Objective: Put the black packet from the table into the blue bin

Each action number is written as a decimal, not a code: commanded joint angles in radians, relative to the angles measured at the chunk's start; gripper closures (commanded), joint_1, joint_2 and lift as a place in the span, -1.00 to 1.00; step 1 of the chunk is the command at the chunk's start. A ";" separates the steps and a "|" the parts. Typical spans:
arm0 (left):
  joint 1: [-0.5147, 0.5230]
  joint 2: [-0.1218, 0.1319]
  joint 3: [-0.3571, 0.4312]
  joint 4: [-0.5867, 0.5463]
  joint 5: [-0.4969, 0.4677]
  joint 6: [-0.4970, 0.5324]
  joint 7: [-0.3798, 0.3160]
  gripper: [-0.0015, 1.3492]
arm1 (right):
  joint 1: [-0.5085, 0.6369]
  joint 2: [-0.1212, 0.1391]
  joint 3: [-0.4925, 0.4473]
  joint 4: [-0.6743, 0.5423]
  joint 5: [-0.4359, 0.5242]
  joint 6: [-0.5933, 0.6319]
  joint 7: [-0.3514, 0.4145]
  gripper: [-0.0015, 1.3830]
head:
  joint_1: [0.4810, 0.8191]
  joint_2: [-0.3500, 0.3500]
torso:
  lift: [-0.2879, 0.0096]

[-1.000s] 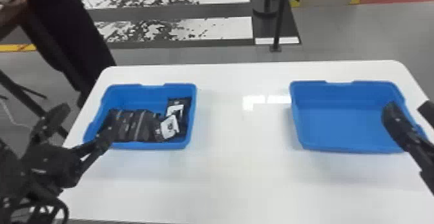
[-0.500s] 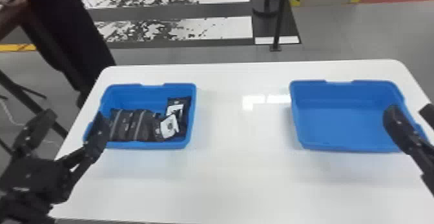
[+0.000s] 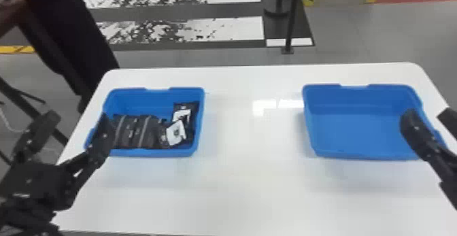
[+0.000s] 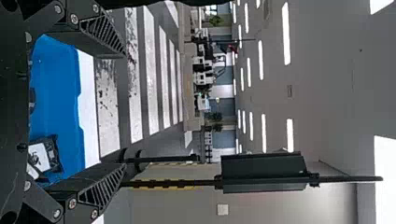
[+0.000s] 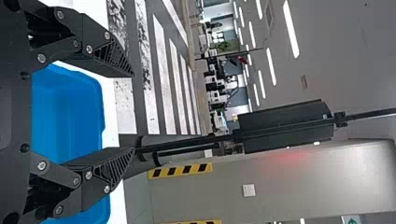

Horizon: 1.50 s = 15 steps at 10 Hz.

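My left gripper (image 3: 76, 124) stands open by the near left corner of the left blue bin (image 3: 195, 151), and in its wrist view the left gripper (image 4: 123, 109) has nothing between its fingers. Several black packets (image 3: 137, 131) lie in that bin, some with white labels; one packet (image 4: 45, 154) shows in the left wrist view too. At the right, my right gripper (image 3: 430, 121) is over the right part of the right blue bin (image 3: 357, 133). The right wrist view has the right gripper (image 5: 134, 112) open and holding nothing, with the blue bin (image 5: 70, 112) beyond.
Both bins stand on the white table (image 3: 251, 177), one on each side, with bare tabletop between them. Behind the table's far edge a dark post (image 3: 290, 21) rises from the floor. A person in dark clothing is beyond the far left corner.
My left gripper has shifted slightly, its right finger now lying over the left bin's near left corner. The right arm, bins and packets have kept their places.
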 commanded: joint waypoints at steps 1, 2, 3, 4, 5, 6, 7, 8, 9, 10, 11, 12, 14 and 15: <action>-0.002 0.003 -0.005 0.000 0.014 0.012 0.000 -0.68 | 0.000 0.001 0.000 0.001 0.000 0.000 0.000 -0.27 | 0.27 0.24 | 0.20; 0.001 0.003 -0.005 0.003 0.014 0.009 0.000 -0.68 | 0.000 0.001 0.000 0.001 0.000 0.000 0.000 -0.27 | 0.27 0.23 | 0.20; -0.004 0.005 -0.007 0.003 0.016 0.014 0.000 -0.68 | 0.000 0.001 0.000 0.001 0.000 0.000 0.000 -0.27 | 0.27 0.23 | 0.20; -0.004 0.005 -0.009 0.003 0.018 0.014 0.000 -0.68 | 0.002 0.001 0.000 0.001 0.000 0.000 0.000 -0.27 | 0.27 0.23 | 0.20; -0.009 0.005 -0.009 0.003 0.018 0.014 0.000 -0.68 | 0.000 0.001 0.002 0.001 0.000 0.000 0.000 -0.27 | 0.27 0.23 | 0.20; -0.009 0.005 -0.011 0.005 0.020 0.012 0.000 -0.68 | 0.000 0.001 0.000 0.001 0.000 0.000 0.000 -0.27 | 0.27 0.22 | 0.20; -0.009 0.005 -0.011 0.005 0.024 0.012 0.000 -0.68 | 0.000 0.001 0.002 0.001 0.000 0.000 0.000 -0.27 | 0.27 0.22 | 0.20; -0.014 0.005 -0.011 0.005 0.028 0.012 0.000 -0.68 | 0.000 0.001 0.002 0.001 0.000 0.000 0.000 -0.27 | 0.27 0.22 | 0.20; -0.014 0.005 -0.013 0.005 0.032 0.012 0.000 -0.68 | 0.000 0.001 0.002 0.001 0.000 0.000 0.000 -0.27 | 0.27 0.22 | 0.20; -0.014 0.005 -0.015 0.008 0.040 0.009 0.000 -0.68 | 0.000 0.001 0.002 0.001 0.002 0.000 0.000 -0.27 | 0.27 0.22 | 0.20; -0.017 0.005 -0.015 0.010 0.042 0.009 0.000 -0.68 | 0.000 0.001 0.002 0.001 0.002 0.000 0.000 -0.27 | 0.27 0.22 | 0.20; -0.017 0.005 -0.015 0.010 0.042 0.009 0.000 -0.68 | 0.000 0.001 0.002 0.001 0.002 0.000 0.000 -0.27 | 0.27 0.22 | 0.20; -0.017 0.005 -0.017 0.013 0.048 0.009 0.000 -0.68 | -0.002 0.001 0.002 0.004 0.002 0.000 0.000 -0.27 | 0.27 0.22 | 0.20; -0.017 0.006 -0.019 0.015 0.054 0.009 0.000 -0.68 | -0.002 0.001 0.002 0.004 0.002 0.000 0.000 -0.27 | 0.27 0.22 | 0.20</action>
